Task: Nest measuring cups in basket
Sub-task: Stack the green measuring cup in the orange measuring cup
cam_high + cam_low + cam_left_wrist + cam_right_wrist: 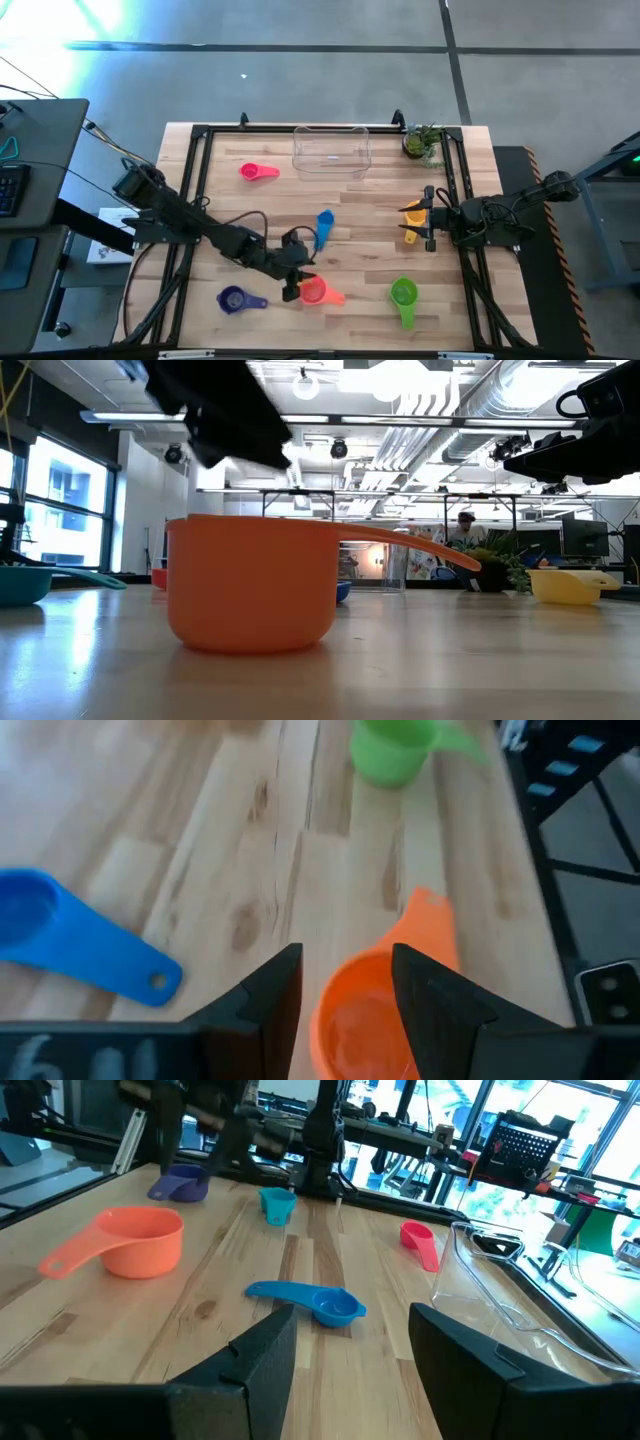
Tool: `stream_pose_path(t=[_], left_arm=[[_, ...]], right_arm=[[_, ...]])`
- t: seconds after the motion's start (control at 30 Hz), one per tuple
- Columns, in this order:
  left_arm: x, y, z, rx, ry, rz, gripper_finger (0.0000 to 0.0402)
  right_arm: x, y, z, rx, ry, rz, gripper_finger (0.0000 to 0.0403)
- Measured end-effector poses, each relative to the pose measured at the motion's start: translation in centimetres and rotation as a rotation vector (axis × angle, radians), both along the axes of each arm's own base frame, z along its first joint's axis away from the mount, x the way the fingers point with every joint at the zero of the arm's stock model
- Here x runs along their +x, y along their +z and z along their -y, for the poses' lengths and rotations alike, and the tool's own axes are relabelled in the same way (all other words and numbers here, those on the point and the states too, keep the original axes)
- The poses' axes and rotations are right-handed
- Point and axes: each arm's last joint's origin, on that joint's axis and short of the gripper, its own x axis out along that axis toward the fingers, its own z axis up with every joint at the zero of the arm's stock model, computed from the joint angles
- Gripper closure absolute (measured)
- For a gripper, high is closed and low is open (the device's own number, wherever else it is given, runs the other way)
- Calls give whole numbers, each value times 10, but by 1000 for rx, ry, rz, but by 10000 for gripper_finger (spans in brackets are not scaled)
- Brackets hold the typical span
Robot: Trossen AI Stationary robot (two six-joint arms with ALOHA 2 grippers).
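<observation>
A red-orange measuring cup (314, 291) stands upright on its base on the table near the front edge, its handle (334, 297) pointing right. My left gripper (296, 268) hovers open just above it (347, 956), clear of it in the low view (235, 415). A blue cup (323, 228), a pink cup (258, 172), a purple cup (235, 299), a green cup (403, 294) and a teal cup (277, 1203) lie apart on the table. A yellow cup (413, 214) rests by my right gripper (428, 226), which waits open at the right. The clear basket (331, 150) stands at the far edge.
A small potted plant (422, 142) stands at the far right corner beside the basket. A black frame (200, 135) runs around the tabletop. Bare wood lies between the blue cup and the basket.
</observation>
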Motion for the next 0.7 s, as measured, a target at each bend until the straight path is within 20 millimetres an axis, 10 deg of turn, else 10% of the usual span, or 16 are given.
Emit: stream_pose_path(t=[0.7], left_arm=[[-54, 110, -53, 28, 0, 299, 254]], right_arm=[[0, 0, 0, 0, 0, 0, 214]])
